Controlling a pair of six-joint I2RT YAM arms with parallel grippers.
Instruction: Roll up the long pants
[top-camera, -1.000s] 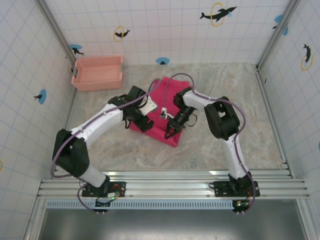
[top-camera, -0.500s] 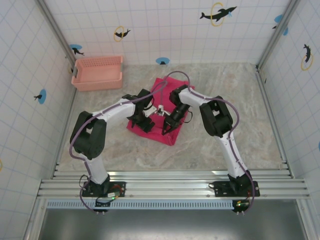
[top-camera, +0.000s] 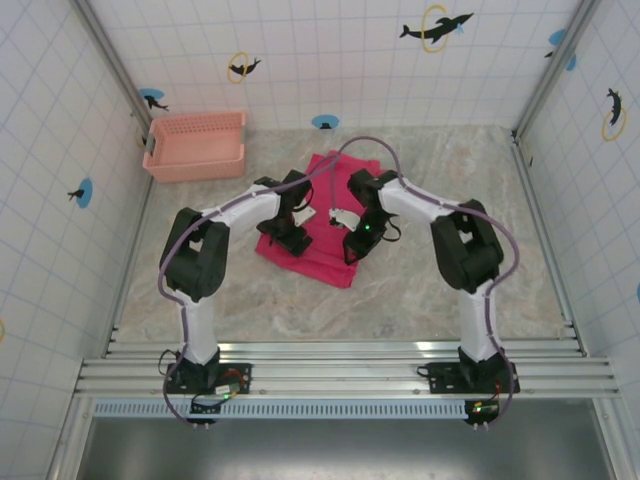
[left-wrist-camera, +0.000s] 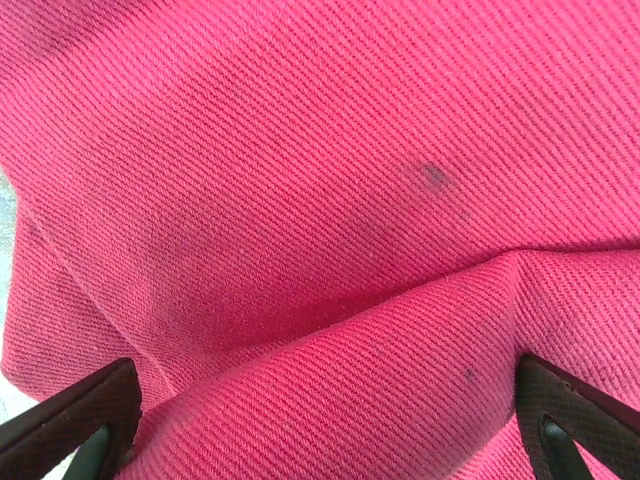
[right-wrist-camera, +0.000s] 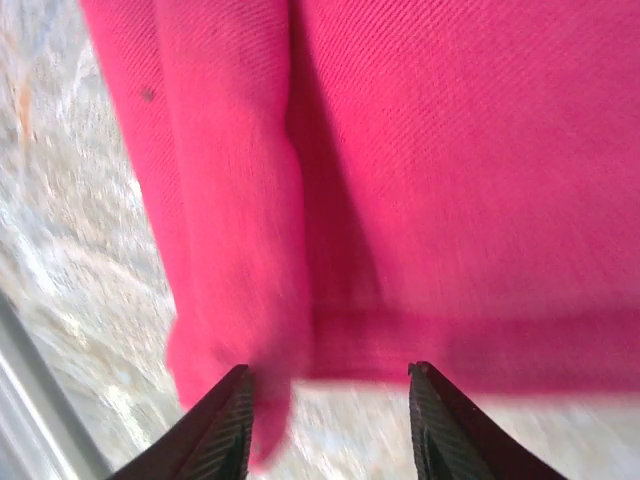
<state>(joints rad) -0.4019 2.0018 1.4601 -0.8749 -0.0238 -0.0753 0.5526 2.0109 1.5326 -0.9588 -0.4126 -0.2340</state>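
- Pants (top-camera: 322, 255): folded into a compact magenta block lying mid-worktop (top-camera: 450, 180), nearer the far edge and slightly left of centre, well apart from the basket (top-camera: 195, 145) in the far left corner.
- Risk 1: a raised ridge of cloth (left-wrist-camera: 400, 330) runs between the left jaws. If they close there, they probably take the top layer alone, so the layers would slide apart and the roll would come out loose.
- Risk 2: the right gripper (right-wrist-camera: 328, 372) sits at the block's near edge, with a thicker fold (right-wrist-camera: 225, 200) by one finger. A grip on that side only would likely skew the roll.
- Risk 3: both wrists work close together over the block, so an inward move could make them collide.
- Left gripper (left-wrist-camera: 320, 385): jaws spread wide, astride the ridge. Nothing is pinched, and whether the pads touch the cloth cannot be told.
- Right gripper: jaws partly spread over the hem, gripping nothing.
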